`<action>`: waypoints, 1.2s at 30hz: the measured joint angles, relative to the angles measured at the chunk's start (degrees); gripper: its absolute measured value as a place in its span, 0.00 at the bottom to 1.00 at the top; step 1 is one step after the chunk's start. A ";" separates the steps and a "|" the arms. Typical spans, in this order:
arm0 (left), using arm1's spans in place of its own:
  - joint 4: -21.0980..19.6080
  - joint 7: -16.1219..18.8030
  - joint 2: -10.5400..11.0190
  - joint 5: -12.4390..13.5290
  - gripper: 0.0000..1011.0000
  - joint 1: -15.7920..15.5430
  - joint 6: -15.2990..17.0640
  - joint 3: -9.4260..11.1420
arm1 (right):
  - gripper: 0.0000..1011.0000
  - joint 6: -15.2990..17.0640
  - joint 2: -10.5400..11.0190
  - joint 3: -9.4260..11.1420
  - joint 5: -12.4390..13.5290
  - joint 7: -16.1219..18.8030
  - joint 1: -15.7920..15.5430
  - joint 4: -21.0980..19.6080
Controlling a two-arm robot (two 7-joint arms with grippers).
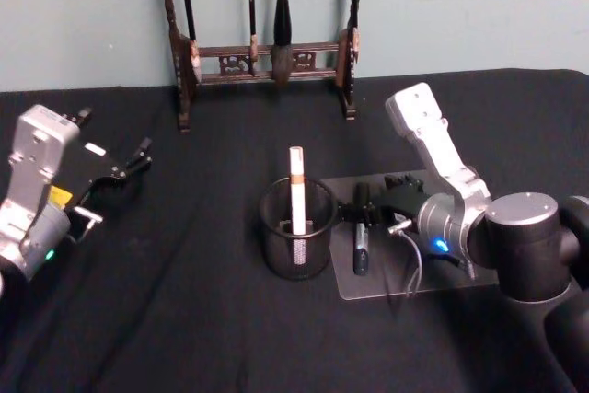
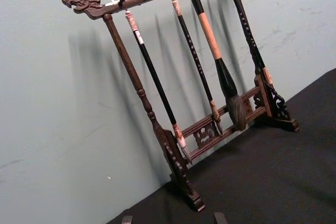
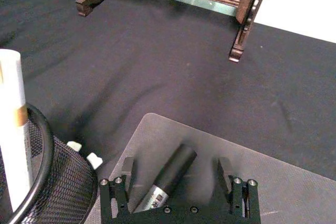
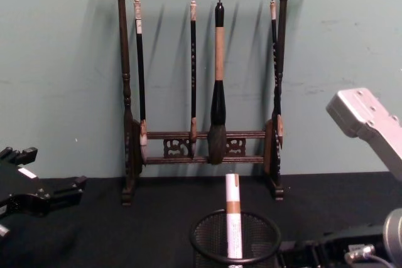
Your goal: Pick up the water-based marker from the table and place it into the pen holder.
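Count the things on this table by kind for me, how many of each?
Round black wire-mesh cup: 1
Clear flat sheet: 1
Markers: 2 (white marker upright in the cup, dark marker lying on the sheet)
Tall dark wooden brush rack: 1
Calligraphy brushes hanging on it: 4
Total: 9

Table (image 1: 184, 319) matt black cloth; pen holder (image 1: 276, 257) black wire mesh; mat (image 1: 377, 280) translucent, perhaps plastic.
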 joint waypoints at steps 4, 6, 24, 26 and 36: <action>0.00 0.00 0.00 0.00 0.99 0.00 0.00 0.00 | 0.99 0.16 -0.35 0.07 -0.46 0.24 -0.02 0.19; 0.00 0.00 0.00 0.00 0.99 0.00 0.00 0.00 | 0.99 0.26 -0.51 0.17 -0.73 0.36 -0.04 0.29; 0.00 0.00 0.00 0.00 0.99 0.00 0.00 0.00 | 0.99 0.77 -1.60 1.30 -2.39 1.94 -0.76 0.68; 0.00 0.00 0.00 0.00 0.99 0.00 0.00 0.00 | 0.99 0.82 -1.74 1.43 -2.64 2.13 -0.88 0.71; 0.00 0.00 0.00 0.00 0.99 0.00 0.00 0.00 | 0.99 0.90 -2.26 1.88 -3.93 2.72 -1.27 0.87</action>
